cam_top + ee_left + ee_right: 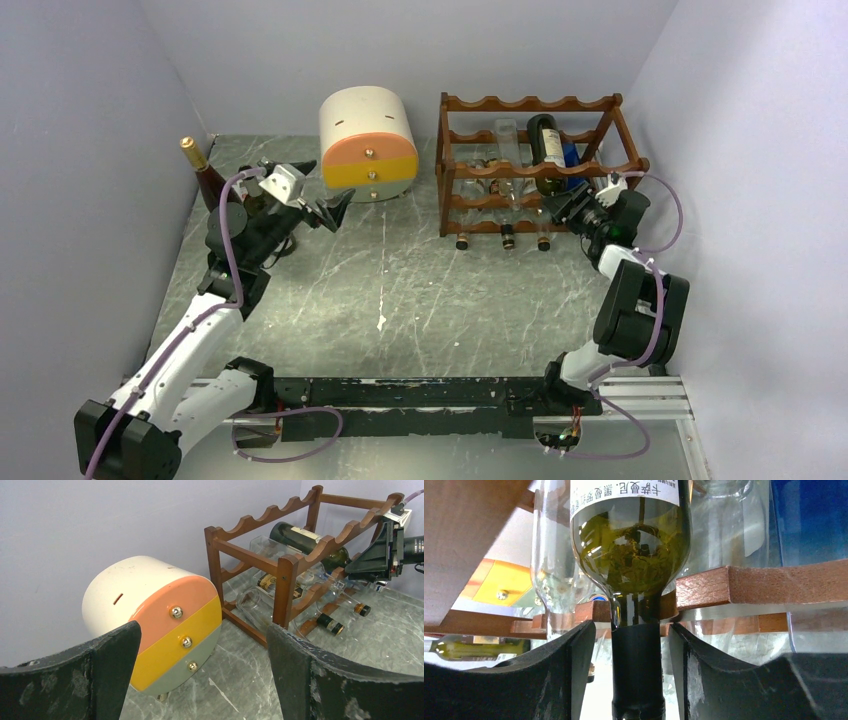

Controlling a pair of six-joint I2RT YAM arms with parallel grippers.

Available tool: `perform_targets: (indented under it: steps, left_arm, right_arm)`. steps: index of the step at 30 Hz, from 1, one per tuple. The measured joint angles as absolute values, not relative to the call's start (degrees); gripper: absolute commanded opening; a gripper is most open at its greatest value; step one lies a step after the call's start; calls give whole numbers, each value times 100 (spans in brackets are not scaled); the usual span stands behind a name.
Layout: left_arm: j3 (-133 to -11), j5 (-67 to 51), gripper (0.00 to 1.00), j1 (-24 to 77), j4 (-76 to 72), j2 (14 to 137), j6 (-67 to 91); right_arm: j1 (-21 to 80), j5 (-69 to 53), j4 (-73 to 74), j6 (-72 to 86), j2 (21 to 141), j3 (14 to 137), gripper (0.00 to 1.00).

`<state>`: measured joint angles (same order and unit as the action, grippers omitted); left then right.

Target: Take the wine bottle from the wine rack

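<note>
Hovering over grey marbled table (400,300), left gripper (335,207) and right gripper (558,207) gape between lilac walls (400,40).

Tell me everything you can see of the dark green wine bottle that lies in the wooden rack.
The dark green wine bottle is of see-through glass, with a white printed label on its body and a black capsule over its neck. It lies on its side in the wine rack, neck toward the front, resting in a scallop of a front rail. The right end effector straddles the neck, fingers apart, a gap on each side.
</note>
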<state>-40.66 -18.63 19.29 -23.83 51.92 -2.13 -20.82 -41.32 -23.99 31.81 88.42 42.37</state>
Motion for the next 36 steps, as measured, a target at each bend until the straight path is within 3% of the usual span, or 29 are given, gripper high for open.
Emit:
perform_targets:
  steps: [10, 22, 36]
  left_arm:
    - [-4066, -1859, 99, 1931, -2390, 5162, -215]
    - [-4066, -1863, 99, 1931, -2403, 5170, -215]
    - [-4066, -1981, 98, 1940, -2449, 5367, -62]
  right_arm:
    - [-2099, -4294, -2434, 3277, 9017, 4340, 39]
    - [-2088, -4213, -2989, 3382, 8914, 3997, 0]
    - [-2134, -3706, -3354, 3470, 7693, 2934, 0]
